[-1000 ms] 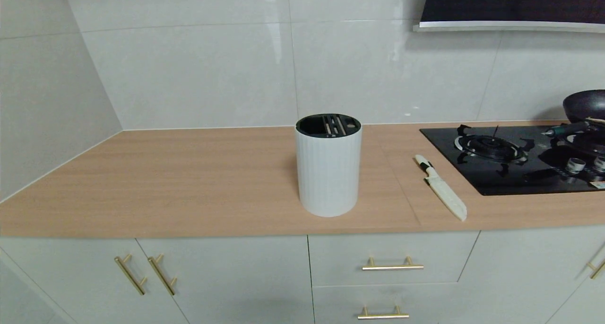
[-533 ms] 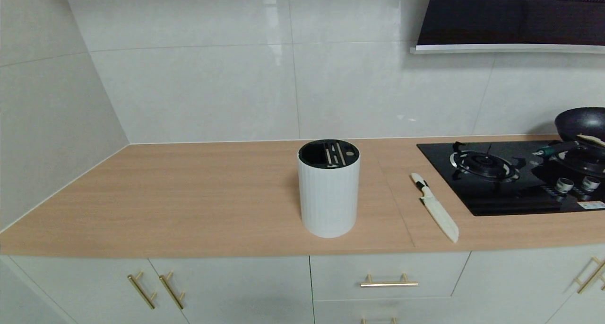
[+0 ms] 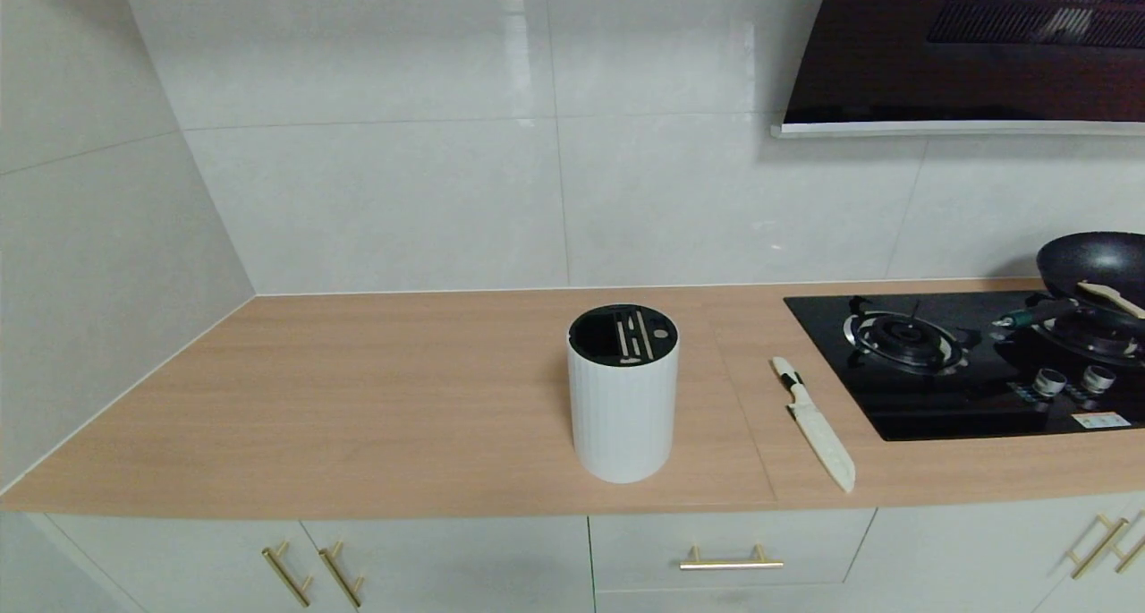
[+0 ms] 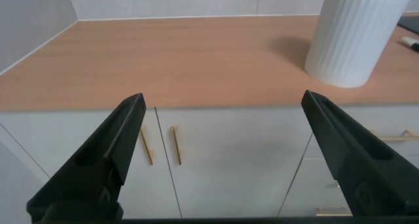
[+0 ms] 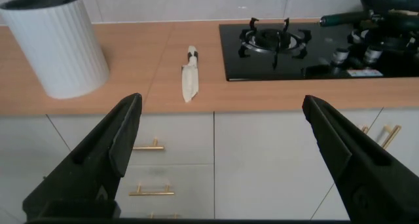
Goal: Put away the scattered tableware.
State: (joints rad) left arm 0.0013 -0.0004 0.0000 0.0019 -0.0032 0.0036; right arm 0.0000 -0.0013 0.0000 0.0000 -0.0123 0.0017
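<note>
We are holding our left gripper (image 4: 222, 98) and right gripper (image 5: 221, 99) wide open, gripping nothing.
We are seeing the white knife (image 3: 812, 423) lying flat on the wooden countertop (image 3: 358, 398), right of centre in the head view, between the white utensil holder (image 3: 623, 407) and the black gas hob (image 3: 948, 403), touching neither.

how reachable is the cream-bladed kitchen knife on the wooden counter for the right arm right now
Probably yes. The cream-bladed kitchen knife lies flat and uncovered between the white ribbed holder and the black hob, and the right gripper, open, faces it with nothing between.
</note>
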